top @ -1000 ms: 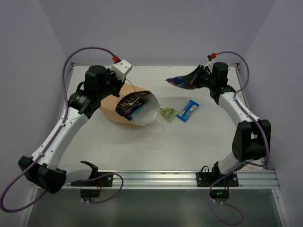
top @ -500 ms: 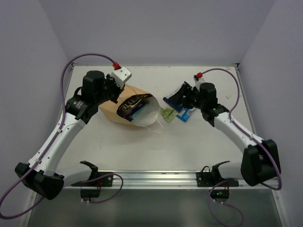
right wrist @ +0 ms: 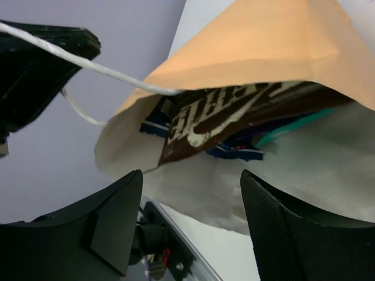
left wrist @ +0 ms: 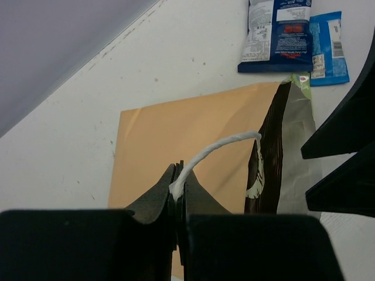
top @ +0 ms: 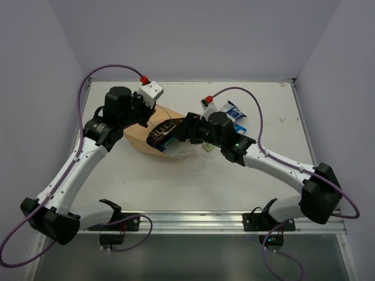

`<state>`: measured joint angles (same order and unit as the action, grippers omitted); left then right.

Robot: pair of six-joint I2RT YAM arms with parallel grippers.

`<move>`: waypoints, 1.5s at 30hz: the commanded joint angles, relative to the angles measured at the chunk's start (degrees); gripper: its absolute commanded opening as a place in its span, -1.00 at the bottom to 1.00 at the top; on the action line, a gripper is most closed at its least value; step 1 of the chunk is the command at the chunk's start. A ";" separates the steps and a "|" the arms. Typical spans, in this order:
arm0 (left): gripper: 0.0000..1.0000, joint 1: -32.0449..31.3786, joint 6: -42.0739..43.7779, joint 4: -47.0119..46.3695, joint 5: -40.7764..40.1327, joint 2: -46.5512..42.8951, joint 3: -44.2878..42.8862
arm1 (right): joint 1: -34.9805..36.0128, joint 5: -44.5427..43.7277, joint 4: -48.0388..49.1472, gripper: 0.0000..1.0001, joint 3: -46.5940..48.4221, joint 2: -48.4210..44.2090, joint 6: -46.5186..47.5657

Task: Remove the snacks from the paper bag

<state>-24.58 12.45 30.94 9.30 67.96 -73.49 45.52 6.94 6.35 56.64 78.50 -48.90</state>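
The tan paper bag (top: 139, 138) lies on its side, its mouth facing right. My left gripper (left wrist: 177, 190) is shut on its white string handle (left wrist: 217, 147) and holds the mouth up. A brown chip bag (right wrist: 234, 117) pokes out of the mouth, with a teal packet (right wrist: 293, 126) and a dark-blue packet (right wrist: 234, 153) beneath it. My right gripper (right wrist: 193, 216) is open just in front of the mouth, with nothing between its fingers. On the table beyond lie a dark-blue chip bag (left wrist: 275, 35), a blue-white packet (left wrist: 328, 47) and a small green wrapper (left wrist: 302, 79).
The right arm (top: 269, 164) stretches across the middle of the table toward the bag. The left arm (top: 76, 164) runs along the left side. A metal rail (top: 193, 221) lines the near edge. Lilac walls close in the back and sides.
The right gripper carried the dark-blue chip bag at the back right, let it go on the table, opened, and swung left to the bag's mouth. The left gripper kept hold of the handle.
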 commanded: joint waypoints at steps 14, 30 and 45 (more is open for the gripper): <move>-1.00 -0.21 -2.16 -3.87 -1.48 0.24 -2.27 | 3.61 -4.39 3.84 -0.42 11.39 14.75 -11.83; -1.00 -0.21 -0.76 -4.39 -12.99 2.61 -3.41 | 1.86 1.14 -12.84 -1.00 15.51 -7.74 0.38; -1.00 -0.12 -1.11 -6.15 -15.80 4.11 -2.88 | -17.71 17.41 -34.64 -1.00 34.85 -15.30 8.39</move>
<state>-24.58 11.11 27.79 -4.51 72.07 -74.78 33.61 22.41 -25.26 87.46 65.12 -43.53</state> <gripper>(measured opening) 0.034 0.012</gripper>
